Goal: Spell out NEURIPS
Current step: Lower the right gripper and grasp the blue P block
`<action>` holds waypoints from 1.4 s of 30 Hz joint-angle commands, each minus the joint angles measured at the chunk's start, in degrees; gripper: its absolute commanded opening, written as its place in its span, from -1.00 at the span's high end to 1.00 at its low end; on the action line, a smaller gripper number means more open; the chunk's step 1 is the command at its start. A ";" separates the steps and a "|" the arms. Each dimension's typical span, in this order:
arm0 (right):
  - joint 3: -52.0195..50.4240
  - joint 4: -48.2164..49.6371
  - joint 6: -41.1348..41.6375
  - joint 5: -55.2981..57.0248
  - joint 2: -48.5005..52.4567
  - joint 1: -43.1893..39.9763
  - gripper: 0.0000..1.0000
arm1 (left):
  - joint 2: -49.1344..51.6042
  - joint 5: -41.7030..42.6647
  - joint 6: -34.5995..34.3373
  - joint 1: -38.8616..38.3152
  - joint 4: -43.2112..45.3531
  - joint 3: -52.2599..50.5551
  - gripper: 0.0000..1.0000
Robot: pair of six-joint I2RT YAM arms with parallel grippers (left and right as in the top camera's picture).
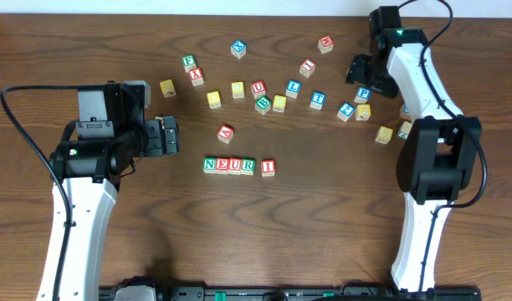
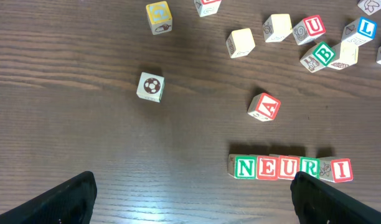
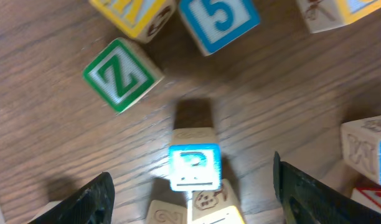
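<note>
Wood-brown table carries a short row of cubes near its middle, and that row serves as the marker for everything else. Well to the left of the row and slightly beyond it, the left gripper hangs over bare wood with its jaws spread as wide as they go and nothing between them; in the left wrist view its two dark fingers frame the bottom corners while the row lies ahead toward the right. The row itself reads, from its left end, green N, red E, red U and green R, these four touching side by side, then red I just beside the R with a small gap. Just beyond the row's left half lies a red A cube, tilted out of line. Farther beyond the row, a scatter of loose cubes stretches across the table; which of the yellow cubes bears an S cannot be told. Far to the right of the row and beyond it sits the blue P, on the table. The right gripper is over it, jaws parted wide; in the right wrist view the blue cube stands between the fingers with clear space on both sides, not gripped.
</note>
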 commanded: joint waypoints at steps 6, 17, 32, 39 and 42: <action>-0.98 0.96 0.87 -0.61 1.05 -0.22 -0.54 | -0.13 -0.37 0.59 0.26 -0.02 1.29 -0.96; -1.84 1.33 1.31 -0.79 1.68 0.37 -0.49 | -0.13 -0.37 0.59 0.26 -0.02 1.29 -0.95; -6.16 6.23 2.14 -0.57 1.92 1.68 -0.49 | -0.13 -0.37 0.59 0.26 -0.02 1.29 -0.96; -6.16 6.73 2.14 1.11 1.92 0.92 -0.40 | -0.13 -0.37 0.59 0.26 -0.02 1.29 -0.96; -6.16 6.80 2.16 1.84 1.92 0.94 -0.27 | -0.13 -0.37 0.59 0.26 -0.02 1.29 -0.95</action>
